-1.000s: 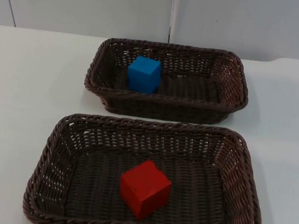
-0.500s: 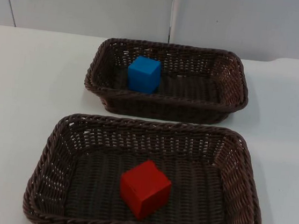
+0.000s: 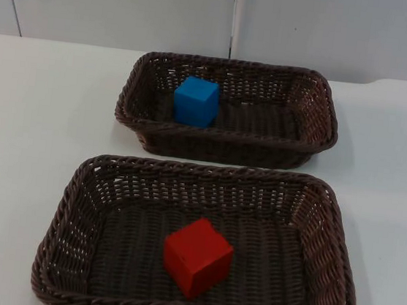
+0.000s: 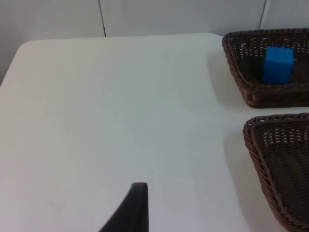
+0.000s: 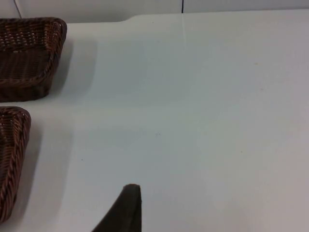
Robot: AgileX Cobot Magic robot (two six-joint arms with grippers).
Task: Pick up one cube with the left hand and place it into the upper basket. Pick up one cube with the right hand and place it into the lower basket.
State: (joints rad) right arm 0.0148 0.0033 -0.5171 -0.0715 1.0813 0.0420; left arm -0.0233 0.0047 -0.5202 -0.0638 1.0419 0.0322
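A blue cube (image 3: 195, 101) rests in the left half of the upper wicker basket (image 3: 232, 64). Tilted on the floor of the lower basket (image 3: 209, 169) lies a red cube (image 3: 197, 257). My left gripper (image 4: 137, 203) hovers over bare table well left of both baskets, and its wrist view takes in the blue cube (image 4: 276, 64), the upper basket (image 4: 241, 77) and a corner of the lower basket (image 4: 260, 154). My right gripper (image 5: 128, 205) waits over the table to the right of the upper basket (image 5: 34, 53) and the lower basket (image 5: 12, 159). Nothing is held.
The white table (image 3: 38, 119) stretches bare on both sides of the baskets. A grey partition wall (image 3: 132, 4) closes it off at the back. A narrow strip of table separates the two baskets.
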